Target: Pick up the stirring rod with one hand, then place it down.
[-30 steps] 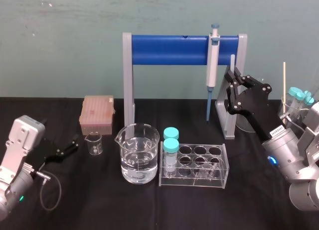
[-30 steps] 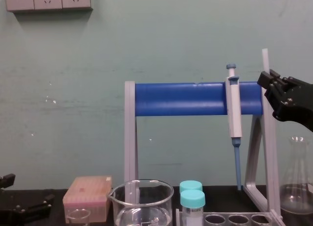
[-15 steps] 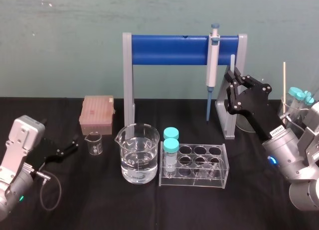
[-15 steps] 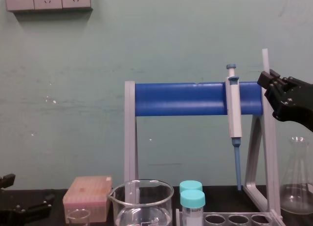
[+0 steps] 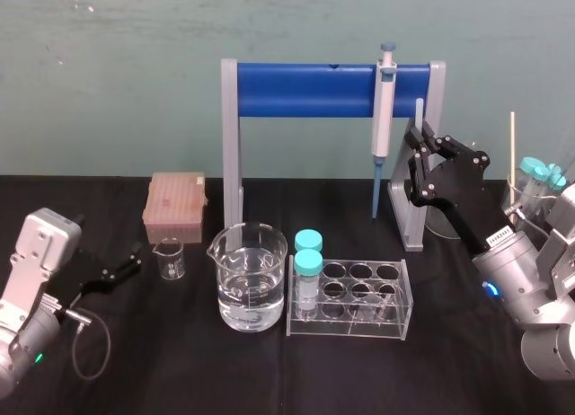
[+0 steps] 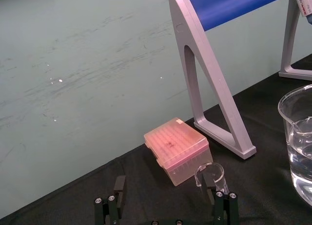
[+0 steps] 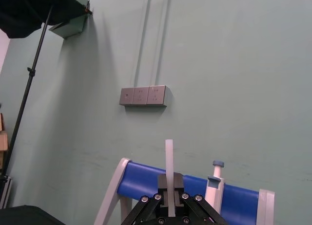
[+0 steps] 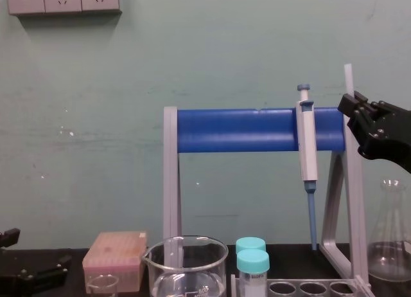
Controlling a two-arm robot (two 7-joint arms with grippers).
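Unchanged from a second ago: rod (image 5: 419,110) upright, pinched in right claw (image 5: 416,144) beside right post of rack (image 5: 305,90), high above table (image 5: 269,370); pickup done, set-down remaining; left claw (image 6: 168,191) idle, spread wide, low at left.

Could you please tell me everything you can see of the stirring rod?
The stirring rod is a thin, straight, translucent white stick, seemingly glass or plastic. It stands upright in the air, pinched by the shut right gripper, its top end poking above the fingers, near the right post of the pipette stand. Its lower part is hidden behind the gripper.
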